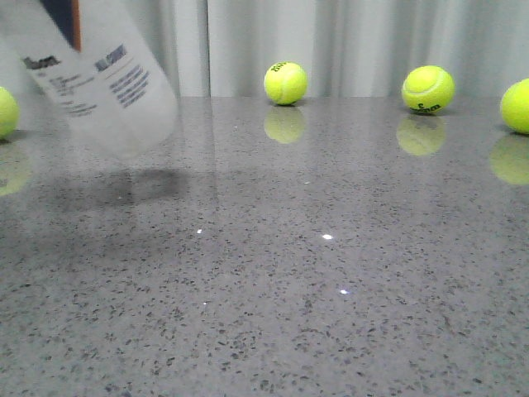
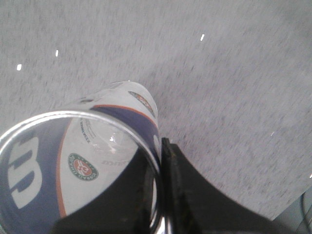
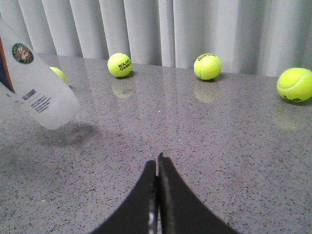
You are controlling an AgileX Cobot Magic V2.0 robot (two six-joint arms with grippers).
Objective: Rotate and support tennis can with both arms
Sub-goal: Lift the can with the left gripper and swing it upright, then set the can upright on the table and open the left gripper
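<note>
The tennis can (image 1: 95, 78) hangs in the air on the left side, tipped over at a slant, with its closed round end pointing down above the gray table (image 1: 331, 289). It does not touch the table, and a soft shadow lies under it. The left gripper (image 2: 161, 195) is clamped on the can near its open metal rim. The right gripper (image 3: 157, 195) has its fingers pressed together on nothing, well apart from the can. I think the turning step is going on now, and the holding-up step is not yet done. Next, the left gripper needs to set the can upright on the table and open. Only the left wrist view shows the grip and the open mouth. Only the front and right wrist views show the tennis balls (image 1: 285, 83) by the curtain (image 3: 195, 29).
</note>
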